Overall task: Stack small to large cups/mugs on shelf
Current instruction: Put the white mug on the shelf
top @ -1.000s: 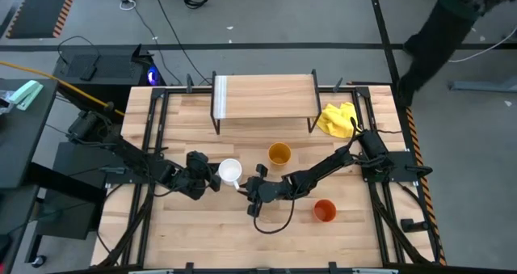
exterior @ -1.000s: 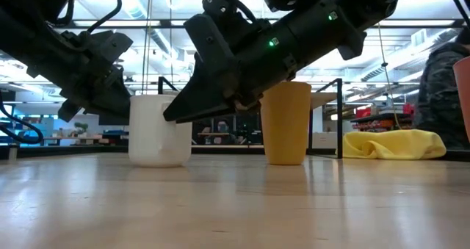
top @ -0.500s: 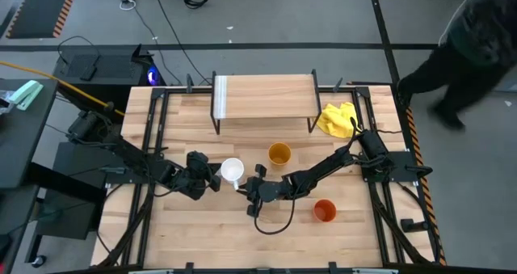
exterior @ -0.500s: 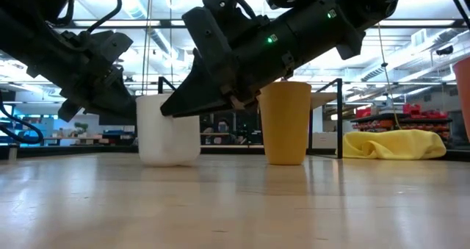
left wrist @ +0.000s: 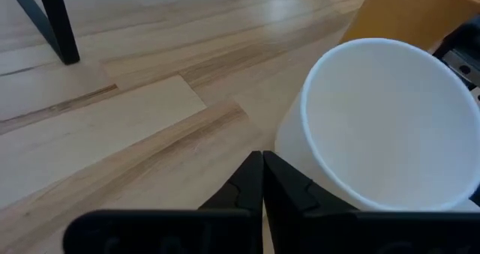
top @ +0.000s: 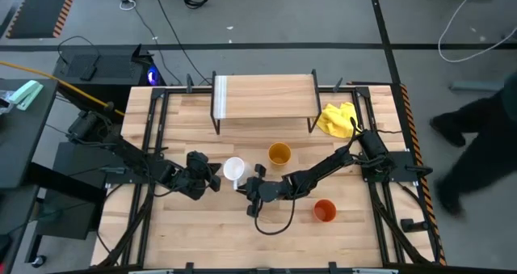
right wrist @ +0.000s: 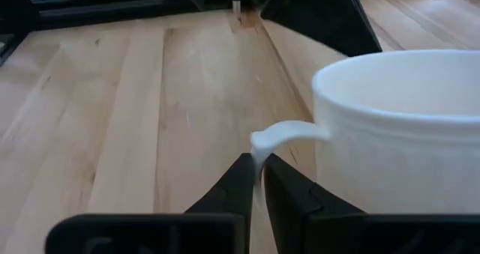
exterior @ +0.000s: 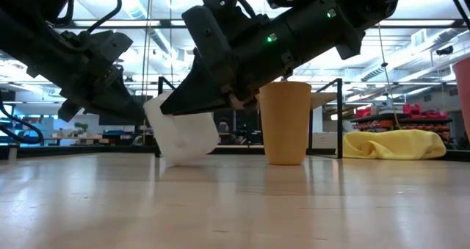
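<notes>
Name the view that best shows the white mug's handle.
Right wrist view: the white mug's handle sits between the right gripper's fingertips. Low view shows the mug tilted, handle hidden; high and left wrist views show mainly its rim.

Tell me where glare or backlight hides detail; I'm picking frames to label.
Low view: bright ceiling lights behind leave both arms near-silhouettes, and the tabletop foreground is soft with sheen. Left wrist view: the white mug is nearly featureless inside. Right wrist view: the mug handle is crisp against the wood. High view: even light, no strong glare.
</notes>
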You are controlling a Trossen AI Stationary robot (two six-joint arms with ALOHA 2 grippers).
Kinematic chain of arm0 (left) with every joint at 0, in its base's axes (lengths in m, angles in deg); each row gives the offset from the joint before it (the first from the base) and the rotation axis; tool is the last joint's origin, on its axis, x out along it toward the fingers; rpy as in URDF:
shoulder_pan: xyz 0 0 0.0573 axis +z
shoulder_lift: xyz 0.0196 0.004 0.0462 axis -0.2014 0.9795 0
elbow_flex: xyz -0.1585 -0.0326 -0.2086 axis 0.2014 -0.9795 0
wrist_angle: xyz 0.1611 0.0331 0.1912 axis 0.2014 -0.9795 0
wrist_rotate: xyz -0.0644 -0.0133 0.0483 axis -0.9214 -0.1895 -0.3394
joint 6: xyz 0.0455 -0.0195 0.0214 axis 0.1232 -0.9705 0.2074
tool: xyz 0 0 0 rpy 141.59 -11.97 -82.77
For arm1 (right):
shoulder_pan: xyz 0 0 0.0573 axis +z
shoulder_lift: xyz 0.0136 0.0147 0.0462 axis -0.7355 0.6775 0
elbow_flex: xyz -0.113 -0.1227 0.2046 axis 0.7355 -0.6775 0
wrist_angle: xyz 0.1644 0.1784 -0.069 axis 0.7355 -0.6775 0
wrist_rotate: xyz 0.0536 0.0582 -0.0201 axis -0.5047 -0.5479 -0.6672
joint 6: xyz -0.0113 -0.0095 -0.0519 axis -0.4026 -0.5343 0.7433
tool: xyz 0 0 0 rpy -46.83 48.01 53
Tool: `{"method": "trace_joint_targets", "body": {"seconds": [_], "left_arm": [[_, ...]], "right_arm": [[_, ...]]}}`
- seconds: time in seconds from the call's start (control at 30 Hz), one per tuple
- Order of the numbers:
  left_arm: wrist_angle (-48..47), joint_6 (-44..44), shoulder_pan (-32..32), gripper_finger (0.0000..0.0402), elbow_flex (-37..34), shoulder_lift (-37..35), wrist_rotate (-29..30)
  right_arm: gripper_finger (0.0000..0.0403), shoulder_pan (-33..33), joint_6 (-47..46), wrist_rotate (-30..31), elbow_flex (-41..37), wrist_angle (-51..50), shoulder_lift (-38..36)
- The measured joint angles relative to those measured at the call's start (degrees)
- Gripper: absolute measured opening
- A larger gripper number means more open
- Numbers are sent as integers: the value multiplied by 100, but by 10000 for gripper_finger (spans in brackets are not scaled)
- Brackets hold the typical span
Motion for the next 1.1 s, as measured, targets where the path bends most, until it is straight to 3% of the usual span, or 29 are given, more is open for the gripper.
{"method": "trace_joint_targets", "body": {"seconds": [0.7,1.1], "left_arm": [[-7,19,-269,15,0,0,-32],[-65,-55,-535,9,-1,4,-35]], "right_arm": [[10,2,322,3,2,511,-162],[7,2,663,23,2,289,-981]]}}
